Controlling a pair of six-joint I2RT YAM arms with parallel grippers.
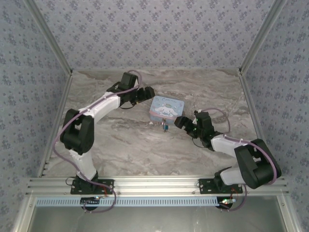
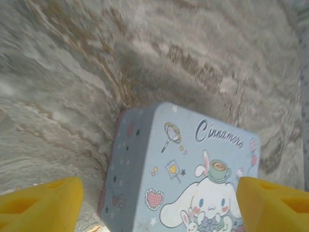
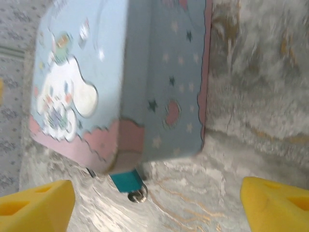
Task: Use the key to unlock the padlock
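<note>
The tiny teal padlock point(image 3: 126, 179) hangs at the front edge of the pale blue cartoon tin point(image 3: 120, 72), with a small silvery piece point(image 3: 138, 195), seemingly the key, stuck in its lower end. From above, the padlock point(image 1: 165, 126) stands just in front of the tin point(image 1: 166, 108). My right gripper point(image 3: 154, 212) is open, its yellow fingertips point(image 3: 36, 208) wide apart and a short way back from the padlock, holding nothing. My left gripper point(image 2: 157, 212) is open at the tin's far left corner, and the tin's lid point(image 2: 193, 164) lies ahead between its fingers point(image 2: 41, 205). The shackle is hidden.
The marble-patterned table point(image 1: 125, 140) is bordered by patterned cloth walls and aluminium frame posts point(image 1: 251, 53). The left gripper point(image 1: 145, 94) and right gripper point(image 1: 181, 122) flank the tin. Bare table lies in front of the padlock and toward both sides.
</note>
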